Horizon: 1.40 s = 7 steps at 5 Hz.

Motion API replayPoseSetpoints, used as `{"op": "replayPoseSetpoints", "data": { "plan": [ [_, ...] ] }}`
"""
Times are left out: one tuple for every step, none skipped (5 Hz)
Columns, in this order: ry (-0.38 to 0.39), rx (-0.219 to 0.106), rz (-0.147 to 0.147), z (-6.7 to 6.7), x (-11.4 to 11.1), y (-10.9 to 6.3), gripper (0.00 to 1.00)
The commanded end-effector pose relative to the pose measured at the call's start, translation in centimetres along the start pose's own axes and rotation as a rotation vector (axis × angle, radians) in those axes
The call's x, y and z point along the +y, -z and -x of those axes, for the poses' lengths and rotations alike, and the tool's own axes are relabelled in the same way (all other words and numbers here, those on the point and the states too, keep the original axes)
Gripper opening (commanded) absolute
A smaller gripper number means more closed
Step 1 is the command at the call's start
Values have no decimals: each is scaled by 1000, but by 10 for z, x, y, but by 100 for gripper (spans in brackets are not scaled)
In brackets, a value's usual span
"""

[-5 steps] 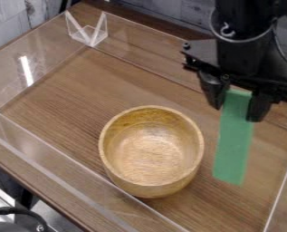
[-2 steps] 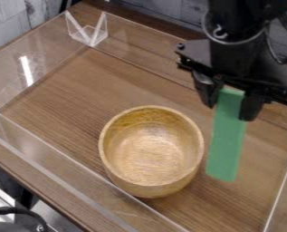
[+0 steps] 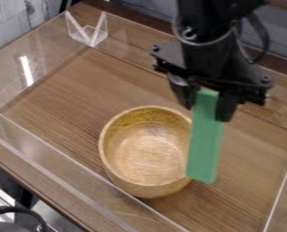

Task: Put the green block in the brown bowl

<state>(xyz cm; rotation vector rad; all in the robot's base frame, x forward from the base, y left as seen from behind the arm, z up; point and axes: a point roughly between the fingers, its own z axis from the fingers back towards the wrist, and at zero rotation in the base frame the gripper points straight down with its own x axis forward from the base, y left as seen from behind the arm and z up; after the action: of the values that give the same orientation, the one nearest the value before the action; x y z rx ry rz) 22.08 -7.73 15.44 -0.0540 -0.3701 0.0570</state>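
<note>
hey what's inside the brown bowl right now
The brown bowl shows only its bare wooden floor and walls; nothing lies in it. The green block, hanging from the shut hand, covers the right rim and part of the inside there, so that strip cannot be seen.

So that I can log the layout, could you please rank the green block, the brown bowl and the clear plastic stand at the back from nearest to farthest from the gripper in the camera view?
1. green block: clamped in the gripper, hanging down from it.
2. brown bowl: below and left, its right rim behind the block's lower end.
3. clear plastic stand: far back left corner.
</note>
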Motion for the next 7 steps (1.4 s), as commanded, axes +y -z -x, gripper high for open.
{"op": "replayPoseSetpoints", "data": {
  "plan": [
    [-6, -32, 10, -1, 6, -7, 0],
    [-10, -30, 11, 2, 10, -9, 0],
    [-9, -28, 13, 5, 14, -11, 0],
    [-9, -28, 14, 9, 16, -12, 0],
    [-8, -28, 16, 12, 20, -11, 0],
    [-8, -25, 18, 15, 23, -10, 0],
    [-10, -20, 19, 19, 25, -8, 0]
  ]
}}
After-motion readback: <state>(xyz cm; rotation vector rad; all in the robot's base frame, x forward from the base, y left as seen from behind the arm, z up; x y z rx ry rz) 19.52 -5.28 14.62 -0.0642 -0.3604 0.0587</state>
